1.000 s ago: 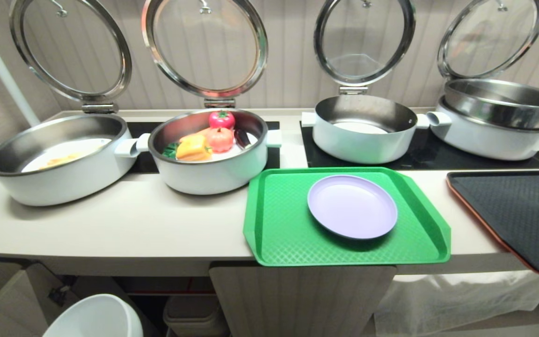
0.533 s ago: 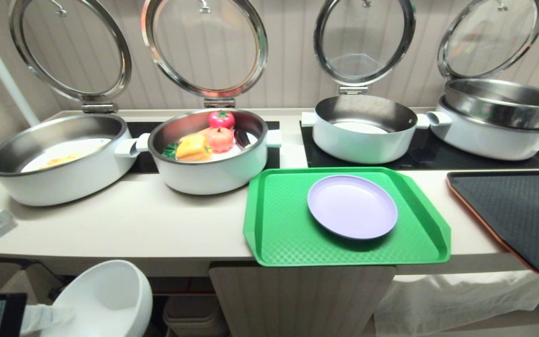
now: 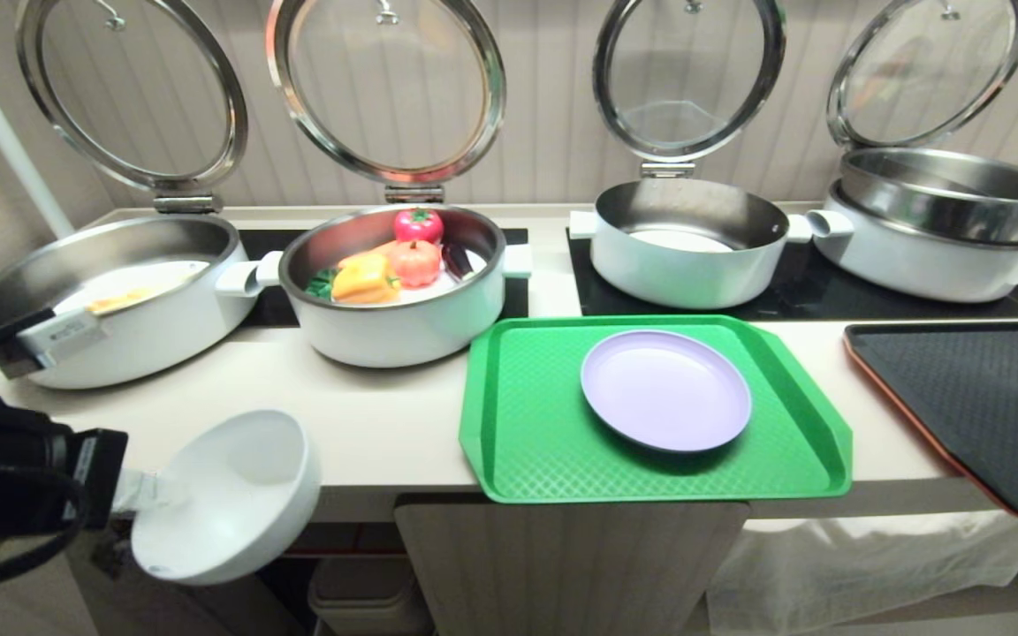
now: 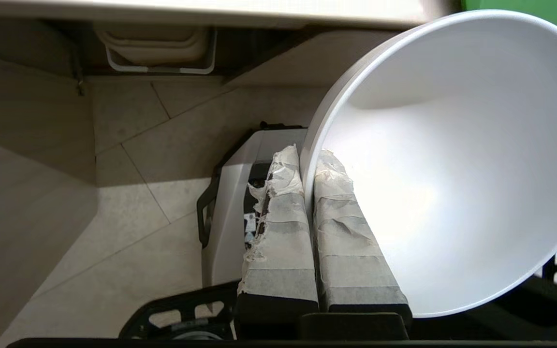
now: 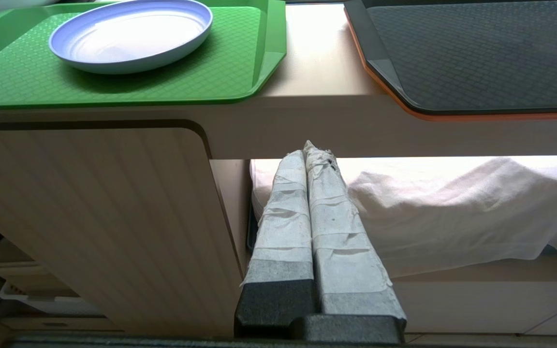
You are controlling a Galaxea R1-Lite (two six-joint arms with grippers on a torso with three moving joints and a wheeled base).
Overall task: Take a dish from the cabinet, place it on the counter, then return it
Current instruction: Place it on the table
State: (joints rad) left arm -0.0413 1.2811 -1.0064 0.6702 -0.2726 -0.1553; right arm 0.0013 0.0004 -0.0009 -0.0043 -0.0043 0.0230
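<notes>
**A:** Right now, where is the bowl?

**B:** The white bowl (image 3: 226,495) is held in the air at the lower left of the head view, in front of the tabletop's (image 3: 368,424) front edge. It is tilted so its hollow faces up and toward the camera. Part of it overlaps the tabletop's edge in the picture; whether it touches I cannot tell.

**A:** What holds it?

**B:** The left gripper (image 4: 307,169). Its two tape-wrapped fingers (image 4: 278,227) are pinching the bowl's rim, one finger inside the bowl and one outside, as the left wrist view shows.

**A:** And the other arm?

**B:** The right gripper (image 5: 310,154) is low, before the cabinet (image 5: 90,217), beneath the tabletop. Its fingers are pressed together on nothing. Beyond them a white cloth (image 5: 452,208) lies in an open compartment beside the cabinet's fluted door.

**A:** What is on the tabletop?

**B:** A green tray (image 3: 518,442) sits at the front centre, overhanging the edge a little, with a lilac plate (image 3: 665,389) on it. A black tray (image 3: 977,397) with an orange rim lies at the right. Behind stand four white steel-lined pots with glass lids raised. The second pot from the left (image 3: 394,322) holds toy vegetables: a yellow pepper (image 3: 365,279) and two red tomatoes.
</notes>
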